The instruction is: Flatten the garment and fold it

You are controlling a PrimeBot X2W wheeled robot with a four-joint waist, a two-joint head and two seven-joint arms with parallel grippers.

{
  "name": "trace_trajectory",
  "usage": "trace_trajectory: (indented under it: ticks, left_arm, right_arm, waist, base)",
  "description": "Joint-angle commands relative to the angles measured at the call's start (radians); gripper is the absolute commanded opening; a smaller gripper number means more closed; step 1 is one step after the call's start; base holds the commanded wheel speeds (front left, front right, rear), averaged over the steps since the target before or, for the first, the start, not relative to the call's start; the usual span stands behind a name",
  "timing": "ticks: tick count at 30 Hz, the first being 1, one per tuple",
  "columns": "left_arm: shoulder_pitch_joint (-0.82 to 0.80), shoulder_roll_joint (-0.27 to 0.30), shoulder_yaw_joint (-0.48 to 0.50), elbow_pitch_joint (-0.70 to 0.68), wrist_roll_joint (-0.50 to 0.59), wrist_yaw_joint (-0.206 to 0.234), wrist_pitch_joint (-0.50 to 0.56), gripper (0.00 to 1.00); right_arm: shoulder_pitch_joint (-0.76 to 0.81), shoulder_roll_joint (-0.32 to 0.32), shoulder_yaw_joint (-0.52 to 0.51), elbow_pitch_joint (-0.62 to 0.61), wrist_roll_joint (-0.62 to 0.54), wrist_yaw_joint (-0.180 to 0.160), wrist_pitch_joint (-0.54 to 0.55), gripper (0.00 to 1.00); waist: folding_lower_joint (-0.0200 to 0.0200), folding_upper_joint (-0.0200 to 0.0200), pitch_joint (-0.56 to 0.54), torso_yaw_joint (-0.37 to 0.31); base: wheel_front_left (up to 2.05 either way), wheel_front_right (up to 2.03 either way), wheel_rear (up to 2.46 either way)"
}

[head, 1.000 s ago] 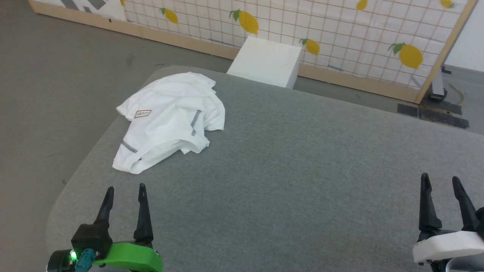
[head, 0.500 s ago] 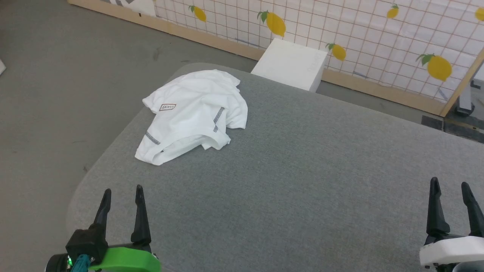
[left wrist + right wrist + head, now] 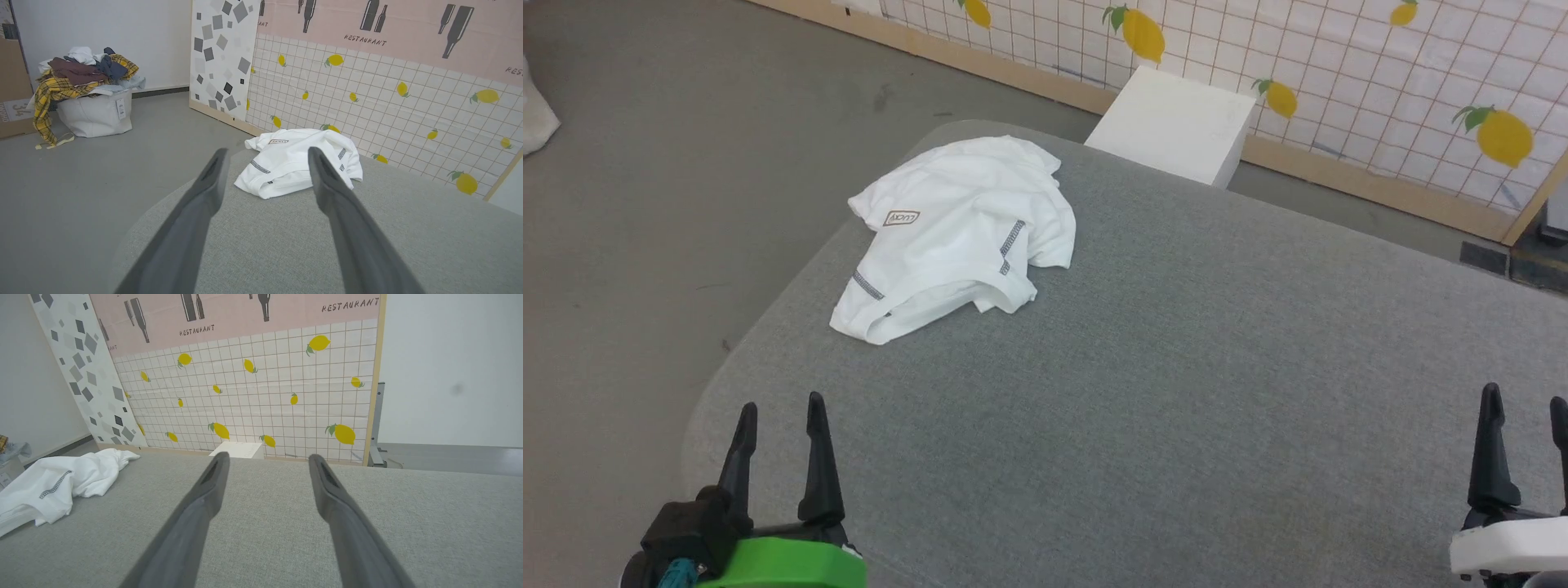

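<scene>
The garment (image 3: pixel 956 237), a white short-sleeved T-shirt of thin soft fabric, lies crumpled in a heap at the far left corner of the grey fabric-covered tabletop (image 3: pixel 1176 367), close to its rounded edge. The layers are doubled over. The small tan-outlined logo patch (image 3: pixel 901 218) faces up, and a grey zigzag seam (image 3: pixel 1011 241) runs across the top fold. Nothing is flattened or folded yet, so the task looks to be at its very start. The likely step is a reach for the heap.

Risks, as a judgement:
- The cloth sits near the tabletop edge, so a pull toward the left could drag it off onto the grey floor (image 3: pixel 645 204).
- The thin fabric is stacked in layers, so a pinch could take several at once and lift the shirt bunched instead of opening it out.
- Sleeves and collar are hidden in the folds, so picking the wrong corner would mean more tangle.
- The right arm is well apart from the heap, so it has a long reach across.

Behind the tabletop are a rigid white box (image 3: pixel 1176 122) and a lemon-print tiled panel (image 3: pixel 1380 73), neither involved.

The left tool (image 3: pixel 781 402) has its fingers spread wide and empty. It hovers over the near left of the tabletop, aimed at the garment but well short of it. The right tool (image 3: pixel 1525 394) also has its fingers spread wide and empty, at the near right, touching nothing.
</scene>
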Motion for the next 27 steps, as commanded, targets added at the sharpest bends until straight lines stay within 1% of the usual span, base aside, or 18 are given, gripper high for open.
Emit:
trace_trajectory:
  ticks: [1,4,10,12,14,15,18,19,21,25,27]
  left_arm:
    - [0.004,-0.005,-0.002,-0.006,-0.021,-0.014,-0.010,1.00]
    - [-0.027,0.011,-0.007,-0.018,-0.049,-0.038,0.016,1.00]
    - [-0.184,0.118,-0.007,-0.143,-0.093,-0.073,0.210,1.00]
    - [-0.254,0.165,-0.010,-0.162,-0.108,-0.084,0.281,1.00]
    - [-0.328,0.189,-0.014,-0.169,-0.143,-0.090,0.343,1.00]
    - [-0.368,0.213,-0.022,-0.168,-0.143,-0.093,0.382,1.00]
    - [-0.472,0.265,-0.046,-0.153,-0.149,-0.099,0.465,1.00]
    - [-0.510,0.293,-0.058,-0.144,-0.138,-0.101,0.493,1.00]
    - [-0.576,0.325,-0.075,-0.121,-0.129,-0.103,0.530,1.00]
    - [-0.691,0.347,-0.095,-0.046,-0.151,-0.105,0.600,1.00]
    - [-0.746,0.351,-0.098,0.016,-0.174,-0.105,0.648,1.00]
  right_arm:
    - [0.009,0.001,-0.011,0.002,0.009,-0.001,-0.013,1.00]
    - [0.012,0.001,-0.019,-0.002,0.005,-0.002,-0.015,1.00]
    - [0.017,0.001,-0.031,-0.012,-0.005,-0.002,-0.015,1.00]
    - [0.014,0.001,-0.028,-0.017,-0.014,-0.002,-0.015,1.00]
    - [0.009,0.001,-0.023,-0.022,-0.022,-0.002,-0.015,1.00]
    - [0.006,0.001,-0.019,-0.025,-0.027,-0.002,-0.015,1.00]
    - [-0.001,0.001,-0.012,-0.034,-0.039,-0.002,-0.015,1.00]
    - [-0.004,0.001,-0.010,-0.037,-0.045,-0.002,-0.015,1.00]
    - [-0.011,0.001,-0.010,-0.043,-0.055,-0.002,-0.015,1.00]
    - [-0.025,0.001,-0.005,-0.056,-0.076,-0.002,-0.015,1.00]
    - [-0.034,0.001,-0.003,-0.063,-0.085,-0.002,-0.015,1.00]
  waist:
    - [-0.0001,0.0000,0.006,0.005]
    - [-0.0001,0.0000,0.012,0.009]
    - [-0.0001,0.0000,0.028,0.013]
    - [-0.0001,0.0000,0.038,0.010]
    - [-0.0001,0.0000,0.050,0.004]
    - [-0.0001,0.0000,0.055,-0.001]
    - [-0.0001,0.0000,0.075,-0.017]
    - [-0.0001,0.0000,0.085,-0.026]
    - [-0.0001,0.0000,0.102,-0.043]
    - [-0.0001,0.0000,0.140,-0.079]
    - [-0.0001,0.0000,0.158,-0.100]
  base:
    - [0.00,0.00,0.00]
    - [0.00,0.00,0.00]
    - [0.00,0.00,0.00]
    - [0.00,0.00,0.00]
    - [0.00,0.00,0.00]
    - [0.00,0.00,0.00]
    - [0.00,0.00,0.00]
    - [0.00,0.00,0.00]
    - [0.00,0.00,0.00]
    - [0.00,0.00,0.00]
    - [0.00,0.00,0.00]
